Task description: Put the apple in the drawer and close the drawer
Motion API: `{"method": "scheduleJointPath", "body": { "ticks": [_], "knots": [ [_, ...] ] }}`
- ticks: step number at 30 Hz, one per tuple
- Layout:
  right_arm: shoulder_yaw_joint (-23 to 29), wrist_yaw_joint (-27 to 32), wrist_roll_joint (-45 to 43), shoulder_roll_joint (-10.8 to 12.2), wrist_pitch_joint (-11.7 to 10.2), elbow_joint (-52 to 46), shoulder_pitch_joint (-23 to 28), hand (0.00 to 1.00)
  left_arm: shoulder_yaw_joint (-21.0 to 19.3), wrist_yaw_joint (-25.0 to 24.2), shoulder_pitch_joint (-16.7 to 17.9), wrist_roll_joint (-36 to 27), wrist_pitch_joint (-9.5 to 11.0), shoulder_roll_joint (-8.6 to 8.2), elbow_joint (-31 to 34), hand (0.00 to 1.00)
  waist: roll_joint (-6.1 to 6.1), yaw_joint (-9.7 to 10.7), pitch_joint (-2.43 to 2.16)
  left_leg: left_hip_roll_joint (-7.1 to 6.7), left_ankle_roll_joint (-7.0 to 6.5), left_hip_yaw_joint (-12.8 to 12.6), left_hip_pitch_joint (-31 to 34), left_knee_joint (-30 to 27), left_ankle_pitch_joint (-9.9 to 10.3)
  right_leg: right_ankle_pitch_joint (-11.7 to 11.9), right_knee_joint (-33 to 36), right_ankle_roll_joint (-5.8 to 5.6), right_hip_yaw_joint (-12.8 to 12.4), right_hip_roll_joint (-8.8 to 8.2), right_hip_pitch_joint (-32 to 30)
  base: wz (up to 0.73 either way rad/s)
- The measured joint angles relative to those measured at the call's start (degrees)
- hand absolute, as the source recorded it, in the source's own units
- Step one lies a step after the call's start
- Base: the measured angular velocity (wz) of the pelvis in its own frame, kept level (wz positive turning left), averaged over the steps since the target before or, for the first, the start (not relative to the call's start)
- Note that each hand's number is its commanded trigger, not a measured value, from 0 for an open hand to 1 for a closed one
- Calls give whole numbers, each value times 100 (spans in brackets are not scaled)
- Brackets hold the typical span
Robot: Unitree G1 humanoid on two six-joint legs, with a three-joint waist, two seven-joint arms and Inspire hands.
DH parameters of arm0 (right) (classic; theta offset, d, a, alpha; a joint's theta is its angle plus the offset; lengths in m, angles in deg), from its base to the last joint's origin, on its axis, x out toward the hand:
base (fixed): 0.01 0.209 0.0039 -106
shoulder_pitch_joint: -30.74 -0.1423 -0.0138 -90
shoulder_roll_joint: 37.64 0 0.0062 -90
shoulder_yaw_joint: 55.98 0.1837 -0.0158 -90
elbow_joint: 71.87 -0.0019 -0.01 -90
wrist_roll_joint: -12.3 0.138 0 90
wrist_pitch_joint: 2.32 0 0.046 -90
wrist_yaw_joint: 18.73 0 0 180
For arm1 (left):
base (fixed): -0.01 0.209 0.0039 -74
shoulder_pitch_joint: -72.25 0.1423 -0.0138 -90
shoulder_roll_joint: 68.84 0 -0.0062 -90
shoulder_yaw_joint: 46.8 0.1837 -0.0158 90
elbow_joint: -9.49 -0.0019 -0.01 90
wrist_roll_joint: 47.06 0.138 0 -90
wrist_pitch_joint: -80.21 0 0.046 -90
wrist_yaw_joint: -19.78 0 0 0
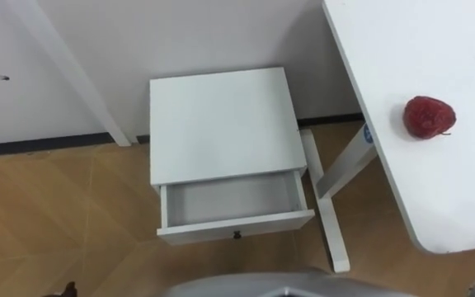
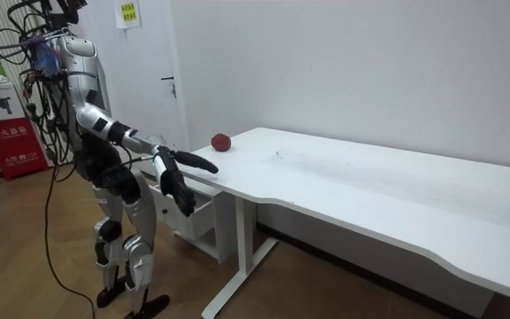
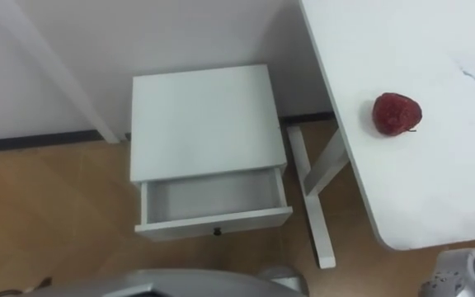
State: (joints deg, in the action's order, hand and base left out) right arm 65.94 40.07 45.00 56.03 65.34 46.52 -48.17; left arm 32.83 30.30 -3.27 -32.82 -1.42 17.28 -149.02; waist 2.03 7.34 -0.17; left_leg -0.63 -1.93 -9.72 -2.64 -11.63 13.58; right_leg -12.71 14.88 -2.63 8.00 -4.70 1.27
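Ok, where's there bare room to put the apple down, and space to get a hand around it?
The open drawer is bare inside, wall to wall. The nightstand top above it is bare too. The white table is free all round the apple, so a hand can likely pass on any side. Nowhere is crowded.

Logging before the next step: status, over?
Left robot hand open, right robot hand open. Apple on table, ungrasped. Drawer open, nothing blocking.
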Motion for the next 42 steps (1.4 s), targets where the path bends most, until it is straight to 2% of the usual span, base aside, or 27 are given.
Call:
{"method": "scheduleJointPath", "body": {
  "ticks": [3, 8, 14, 17, 20, 21, 24, 28, 30, 35, 42],
  "knots": [
    [35, 305, -515, -126, -43, -7, -54, 0, 0, 2, 51, -2, 21, 1, -1, 0, 23, 1, -3, 0, 0, 0, 6, 0, -3, 0, -11, 0, 7, 0, -7, 0],
    [40, 591, -851, -144, -105, -536, -53, 0, 51, -1, 8, -10, 21, 10, 52, 0, 101, 8, 4, 0, 1, 28, 4, -12, -4, 0, -35, 0, 35, 0, -26, 2],
    [-179, 482, -1281, -154, -161, -1137, 71, 0, 337, -204, -53, 7, 32, 31, 48, 0, 115, -79, 6, 0, 1, 28, 1, -11, -4, 0, -34, 0, 33, 0, -29, 0],
    [-399, 306, -1875, -160, -177, -1547, 84, 0, 496, -260, -54, 3, 34, 36, 63, 0, 76, -146, 8, 7, 1, 40, -3, -18, -4, 2, -19, 1, 34, 2, -48, -1],
    [-774, -94, -2154, -197, -213, -1744, 78, 0, 529, -260, -75, 3, 45, 35, 64, 0, 21, -205, -15, 9, 2, 34, -23, -30, -4, 4, -34, 5, 49, 4, -21, 0],
    [-921, -250, -2173, -215, -213, -1755, 78, 0, 628, -256, -97, 5, 44, 42, 56, 0, 20, -279, -9, 6, 2, 34, -22, -28, -4, 9, -47, 8, 47, 4, -20, 0],
    [-1291, -724, -2152, -214, -206, -1753, 72, 0, 743, -261, -112, 38, 40, 25, 33, 0, -10, -335, 4, 7, 2, 31, -18, -27, -4, 18, -81, 9, 47, 7, -8, 0],
    [-1465, -1487, -2148, -215, -133, -1752, 74, 0, 851, -304, -109, 41, -23, 24, 38, 0, -99, -363, 52, 12, 2, 32, 2, -15, -4, 42, -135, 5, 50, 15, 2, 0],
    [-1555, -1800, -2119, -215, -48, -1751, 80, 0, 852, -366, -118, 44, -90, 23, 41, 0, -118, -385, 53, 15, 3, 31, 2, -13, -5, 42, -136, 5, 53, 16, -6, 0],
    [-1815, -2639, -1917, -216, 231, -1752, 80, 0, 853, -508, -119, 42, -159, 26, 88, 0, -107, -422, 45, 19, 3, 30, -1, -5, -5, 42, -143, 5, 53, 23, -4, -1],
    [-1951, -3336, -1875, -216, 375, -1750, 77, 0, 852, -634, -112, 38, -193, 33, 108, 0, -42, -438, 38, 25, 3, 35, -15, -11, -5, 78, -230, 4, 57, 32, 88, 0]
  ]
}}
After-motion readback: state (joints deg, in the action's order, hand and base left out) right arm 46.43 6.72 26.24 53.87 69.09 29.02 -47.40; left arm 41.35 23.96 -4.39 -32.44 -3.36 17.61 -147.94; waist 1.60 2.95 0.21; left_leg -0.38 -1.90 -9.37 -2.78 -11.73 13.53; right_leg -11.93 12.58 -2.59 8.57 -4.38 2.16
